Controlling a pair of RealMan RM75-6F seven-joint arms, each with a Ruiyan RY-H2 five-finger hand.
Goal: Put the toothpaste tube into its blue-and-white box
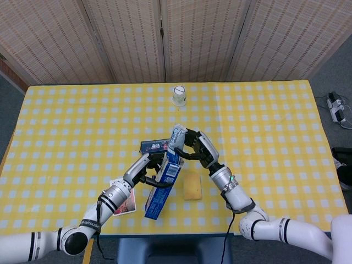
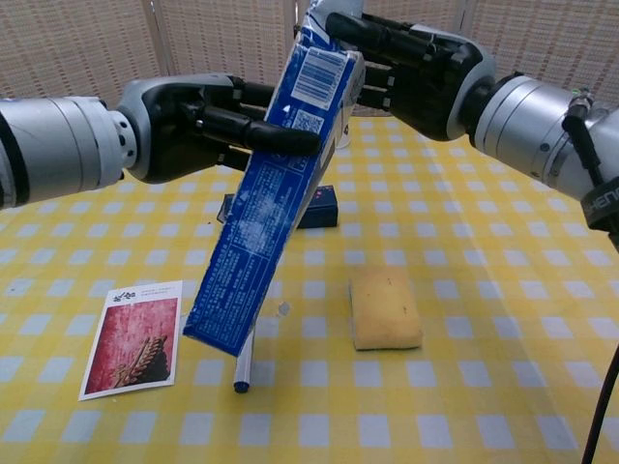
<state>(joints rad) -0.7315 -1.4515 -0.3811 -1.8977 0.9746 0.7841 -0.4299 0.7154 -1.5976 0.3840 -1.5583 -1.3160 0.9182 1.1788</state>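
The blue-and-white box hangs tilted above the table, open end up, lower end near the pen. My left hand grips its upper part from the left; the same hand shows in the head view beside the box. My right hand holds the toothpaste tube at the box's open mouth. Only the tube's white top end sticks out; the rest is hidden inside the box and under the right hand.
A yellow sponge lies right of the box. A pen and a picture card lie below and to the left. A dark blue box sits behind, and a clear cup stands further back on the checked cloth.
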